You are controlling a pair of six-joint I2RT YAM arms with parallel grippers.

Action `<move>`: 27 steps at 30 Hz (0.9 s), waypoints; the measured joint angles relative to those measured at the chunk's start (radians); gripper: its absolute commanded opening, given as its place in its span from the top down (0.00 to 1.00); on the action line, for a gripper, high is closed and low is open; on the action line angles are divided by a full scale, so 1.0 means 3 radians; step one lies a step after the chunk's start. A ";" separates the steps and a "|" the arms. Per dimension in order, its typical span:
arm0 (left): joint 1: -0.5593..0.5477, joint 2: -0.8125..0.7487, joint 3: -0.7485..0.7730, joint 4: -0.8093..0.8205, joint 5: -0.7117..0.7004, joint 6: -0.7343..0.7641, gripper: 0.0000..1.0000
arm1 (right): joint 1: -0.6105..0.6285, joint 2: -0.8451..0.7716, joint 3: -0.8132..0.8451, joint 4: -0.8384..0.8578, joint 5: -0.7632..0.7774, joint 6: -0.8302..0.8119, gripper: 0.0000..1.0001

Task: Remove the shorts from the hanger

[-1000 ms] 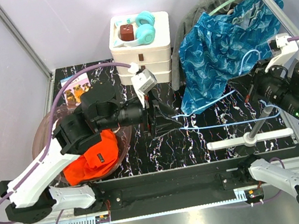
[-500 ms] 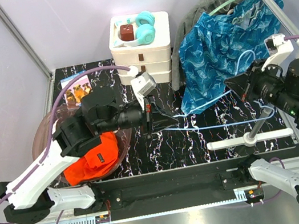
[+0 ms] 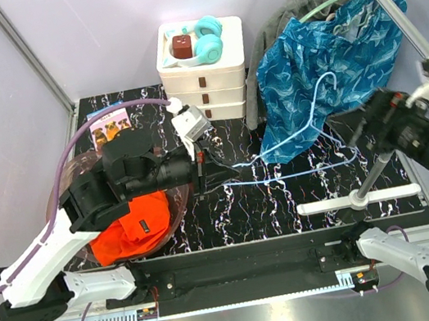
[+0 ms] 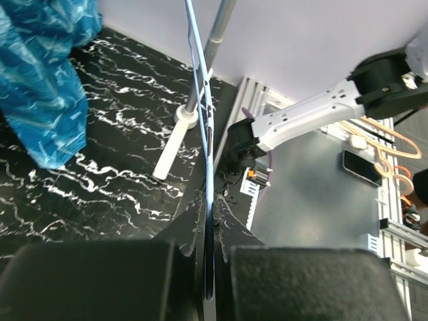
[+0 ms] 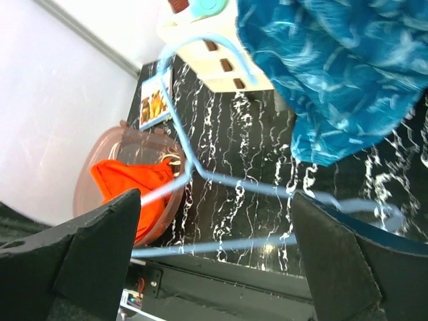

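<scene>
Left fingers (image 4: 190,231) clamp the blue hanger (image 5: 241,184) — right fingers (image 5: 87,261) (empty) gape wide.

Grey shorts (image 3: 286,10) mostly hidden behind blue shorts (image 3: 323,66); orange shorts (image 3: 119,240) partly covered by left arm (image 3: 44,253).

Pale blue hanger (image 5: 244,183) across spread right hand (image 5: 215,197), blue mottled shorts (image 5: 334,73) above.

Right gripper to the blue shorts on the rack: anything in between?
Yes: the empty light-blue hanger, pinched in the shut left gripper, crosses the gap between the open right gripper and the blue shorts.
</scene>
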 measured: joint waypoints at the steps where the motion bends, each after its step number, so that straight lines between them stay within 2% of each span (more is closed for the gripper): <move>1: 0.0000 -0.0008 -0.0001 -0.0017 -0.0020 0.0004 1.00 | 0.0000 -0.0048 0.0017 -0.0050 0.0033 0.0024 0.00; 3: 0.0000 -0.0036 -0.0009 0.0008 -0.0051 0.0025 1.00 | 0.0000 -0.0212 0.0029 -0.0159 0.0116 0.0102 0.00; 6: 0.0000 -0.0064 -0.0019 0.0081 -0.0078 0.0078 1.00 | 0.0000 -0.0472 0.0065 -0.0278 0.0209 0.0272 0.17; 7: 0.0000 -0.0064 -0.0015 0.0107 -0.0084 0.0089 1.00 | 0.0000 -0.0554 0.0074 -0.0295 0.0217 0.0338 0.29; 9: 0.0000 -0.0032 0.0014 0.0160 -0.0103 0.0112 1.00 | 0.0000 -0.0684 0.0078 -0.0301 0.0233 0.0448 0.43; 11: 0.0000 0.0024 0.0047 0.0229 -0.0120 0.0136 1.00 | 0.0000 -0.0785 0.0076 -0.0308 0.0243 0.0571 0.63; 13: 0.0000 0.0127 0.0116 0.0326 -0.0142 0.0164 1.00 | 0.0000 -0.0847 0.0070 -0.0314 0.0262 0.0676 0.75; 14: 0.0000 0.0174 0.0146 0.0357 -0.0150 0.0174 1.00 | 0.0000 -0.0874 0.0056 -0.0318 0.0266 0.0721 0.85; 21: -0.0018 0.0685 0.0637 0.0580 -0.0226 0.0268 1.00 | 0.0000 -0.0997 -0.0003 -0.0383 0.0217 0.0890 0.99; 27: -0.0154 0.1113 0.1064 0.0688 -0.0228 0.0464 1.00 | 0.0000 -0.1002 0.0084 -0.0383 0.0148 0.0918 1.00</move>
